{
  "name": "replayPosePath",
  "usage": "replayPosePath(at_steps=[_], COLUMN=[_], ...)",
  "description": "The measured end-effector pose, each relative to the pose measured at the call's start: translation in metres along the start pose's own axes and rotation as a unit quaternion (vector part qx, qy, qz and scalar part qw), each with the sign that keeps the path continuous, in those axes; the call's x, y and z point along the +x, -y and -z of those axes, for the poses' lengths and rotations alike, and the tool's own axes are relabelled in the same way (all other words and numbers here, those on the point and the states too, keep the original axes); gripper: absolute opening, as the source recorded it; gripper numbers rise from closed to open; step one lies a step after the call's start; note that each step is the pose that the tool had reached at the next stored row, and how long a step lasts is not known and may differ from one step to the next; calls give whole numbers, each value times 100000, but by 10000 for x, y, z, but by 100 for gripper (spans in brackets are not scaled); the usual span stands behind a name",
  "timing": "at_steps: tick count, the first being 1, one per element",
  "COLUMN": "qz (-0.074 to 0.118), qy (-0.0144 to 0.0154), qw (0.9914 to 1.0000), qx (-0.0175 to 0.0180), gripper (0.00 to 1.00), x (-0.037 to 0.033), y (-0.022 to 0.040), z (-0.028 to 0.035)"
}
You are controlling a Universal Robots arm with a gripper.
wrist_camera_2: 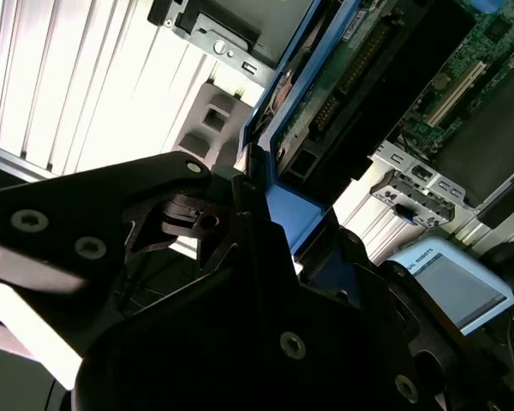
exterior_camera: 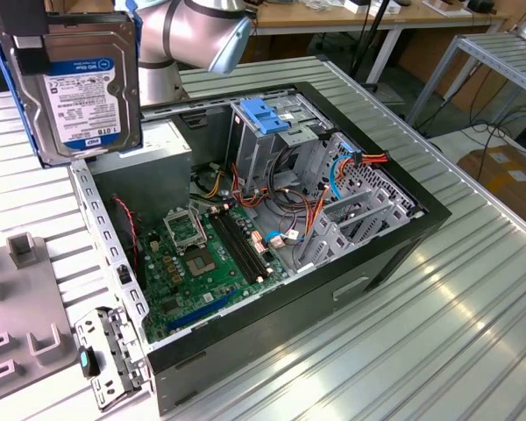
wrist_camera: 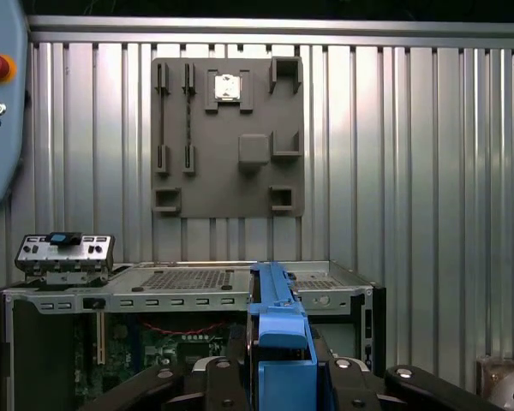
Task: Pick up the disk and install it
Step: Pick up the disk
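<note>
Ribbed metal table bears computer case, fixture plate.

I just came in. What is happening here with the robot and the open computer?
The robot arm's hand is shut on the disk and grips it by its blue frame. The disk is held up in the air, outside the open computer case, which lies on the metal table. The disk is picked up but not yet installed: the metal cage with the blue top inside the case stands apart from it.
</note>
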State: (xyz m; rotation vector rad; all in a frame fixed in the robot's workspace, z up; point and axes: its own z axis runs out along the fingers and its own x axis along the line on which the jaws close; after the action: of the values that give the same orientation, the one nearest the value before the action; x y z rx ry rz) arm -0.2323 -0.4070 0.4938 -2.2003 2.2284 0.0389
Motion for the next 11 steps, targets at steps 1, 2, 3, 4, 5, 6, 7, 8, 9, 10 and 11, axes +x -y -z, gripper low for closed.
replayPosePath(at_steps=[1,2,3,4,5,6,7,8,9,10,11], qz=[-4,-4,-6,-4,-4,1,-1,-2,-1,-6,-7], qy=[3,5,4,6,4,2,3,-2,1,-1,0], qw=[100000,100000,100000,100000,100000,100000,100000,100000,100000,100000,100000], qx=[3,5,5,8,7,2,3,4,5,4,4], gripper=[37,37,37,37,37,37,37,37,37,37,37], x=[0,0,-1,-1,-2,-2,-3,-3,-3,-3,-4], y=[16,37,69,91,125,150,190,215,238,260,284], z=[0,0,0,0,0,1,1,1,1,2,2])
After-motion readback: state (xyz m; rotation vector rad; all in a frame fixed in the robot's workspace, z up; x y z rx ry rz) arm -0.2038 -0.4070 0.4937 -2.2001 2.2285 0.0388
